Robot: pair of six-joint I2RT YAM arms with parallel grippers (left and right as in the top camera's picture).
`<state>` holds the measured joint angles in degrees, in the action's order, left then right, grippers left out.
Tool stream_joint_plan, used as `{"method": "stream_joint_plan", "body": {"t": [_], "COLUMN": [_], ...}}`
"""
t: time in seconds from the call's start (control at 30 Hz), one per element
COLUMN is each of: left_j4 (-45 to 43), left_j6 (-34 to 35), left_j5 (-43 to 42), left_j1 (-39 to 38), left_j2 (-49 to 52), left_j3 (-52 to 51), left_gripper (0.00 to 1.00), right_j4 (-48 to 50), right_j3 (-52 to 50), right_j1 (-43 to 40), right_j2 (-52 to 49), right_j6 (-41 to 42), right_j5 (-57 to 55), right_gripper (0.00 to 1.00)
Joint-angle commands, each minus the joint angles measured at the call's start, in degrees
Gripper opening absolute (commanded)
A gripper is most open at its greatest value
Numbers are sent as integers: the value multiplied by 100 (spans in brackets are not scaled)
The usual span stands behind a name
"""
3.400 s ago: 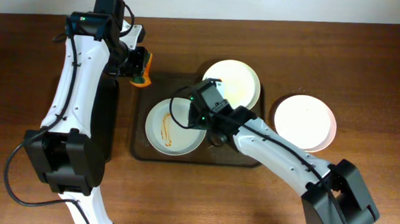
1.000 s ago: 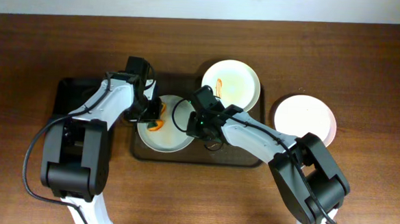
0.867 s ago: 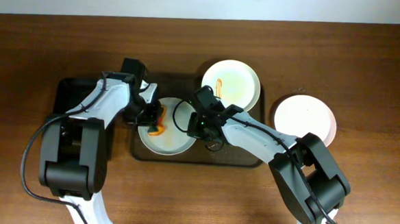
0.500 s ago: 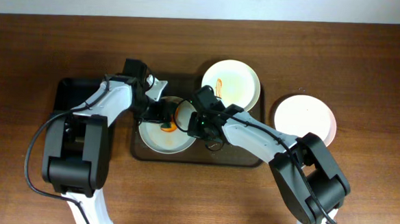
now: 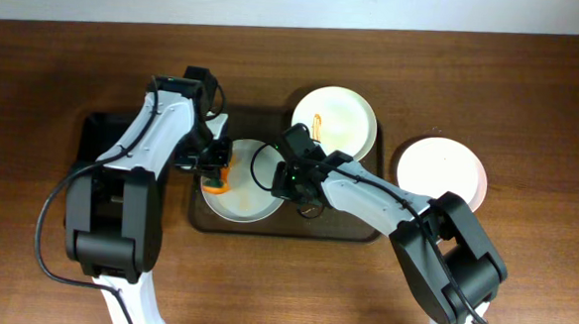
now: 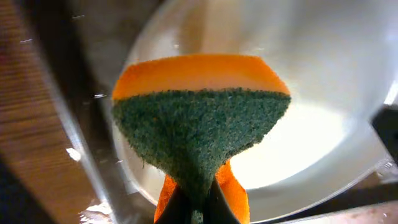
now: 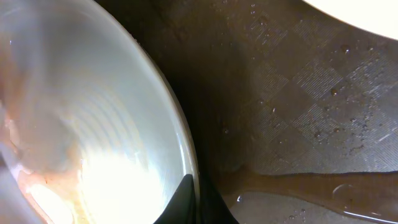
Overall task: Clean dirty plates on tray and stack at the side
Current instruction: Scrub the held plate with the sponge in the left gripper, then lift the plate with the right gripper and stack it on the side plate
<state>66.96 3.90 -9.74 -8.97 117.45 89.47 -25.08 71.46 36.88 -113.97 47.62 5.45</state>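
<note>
A pale plate (image 5: pixel 243 194) sits at the left of the brown tray (image 5: pixel 346 225). My left gripper (image 5: pixel 217 168) is shut on an orange and green sponge (image 5: pixel 216 183), pressed on the plate's left side; the left wrist view shows the sponge (image 6: pixel 202 118) over the plate (image 6: pixel 311 81). My right gripper (image 5: pixel 286 185) is shut on the plate's right rim (image 7: pixel 186 155); the plate (image 7: pixel 93 137) carries a faint orange smear. A second plate (image 5: pixel 334 123) with an orange streak lies at the tray's back right. A plain plate (image 5: pixel 441 175) sits on the table to the right.
A black tray (image 5: pixel 97 137) lies left of the brown tray, under my left arm. Liquid pools on the brown tray floor (image 7: pixel 298 180) beside the held plate. Bare wooden table (image 5: pixel 531 95) lies to the right and front.
My left gripper brought the sponge from above the brown tray's back left corner onto the left plate and rubbed across it, right then back left. The sauce streak is smeared away. My right gripper stays on the rim.
</note>
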Motion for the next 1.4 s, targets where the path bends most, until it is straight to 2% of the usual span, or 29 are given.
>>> {"method": "stream_joint_plan", "body": {"t": [0.0,0.1,0.23,0.3,0.4,0.47,0.57,0.6,0.7,0.77,0.87,0.97,1.03,1.17,1.23,1.33,1.37], "left_j4": [-396,-1161,-1176,-975,-778,-833,-1040,-1123,-1366,-1401,-835,472,726,706,706,752,756], "left_j6": [-197,11,197,184,-1060,-1198,-1082,-505,538,879,866,461,275,243,245,245,245], "left_j5": [-293,31,192,-352,-2262,-2562,-2352,-1624,494,1132,518,396,400,614,610,608,608], "left_j1": [-90,-90,-90,-90,-90,-90,-87,-87,-87,-90,-90,-85,-61,-57,-57,-63,-63], "left_j2": [24,24,24,24,24,24,24,24,24,24,17,17,17,42,42,59,61], "left_j3": [-199,-758,-1233,-1294,-1294,-1294,-1294,-1287,-1207,-1027,42,1738,2315,2413,2413,2409,2404], "left_gripper": [0,0,0,0,0,0,0,0,0,0,0,0,0,0,0,0,0], "right_j4": [-52,-52,-44,-44,-46,-46,-48,-50,-48,-48,-52,-15,87,297,463,337,236], "right_j3": [7,7,7,7,7,7,7,7,7,7,7,7,7,7,7,9,13], "right_j1": [-15,-15,-15,-15,-15,-15,-15,-15,-15,-15,-15,-15,-15,-11,-9,-61,-223], "right_j2": [-116,-116,-116,-116,-116,-116,-116,-116,-116,-116,-116,-116,-116,-306,-439,-422,-306], "right_j6": [-63,-63,-63,-63,-63,-63,-63,-63,-63,-63,-66,-63,-61,-59,-59,-66,-426], "right_j5": [-109,-109,-109,-111,-111,-109,-109,-105,-90,-90,-92,-98,-210,-271,-26,804,1368], "right_gripper": [4,4,4,4,4,4,4,4,4,4,4,4,15,14,4,4,4]}}
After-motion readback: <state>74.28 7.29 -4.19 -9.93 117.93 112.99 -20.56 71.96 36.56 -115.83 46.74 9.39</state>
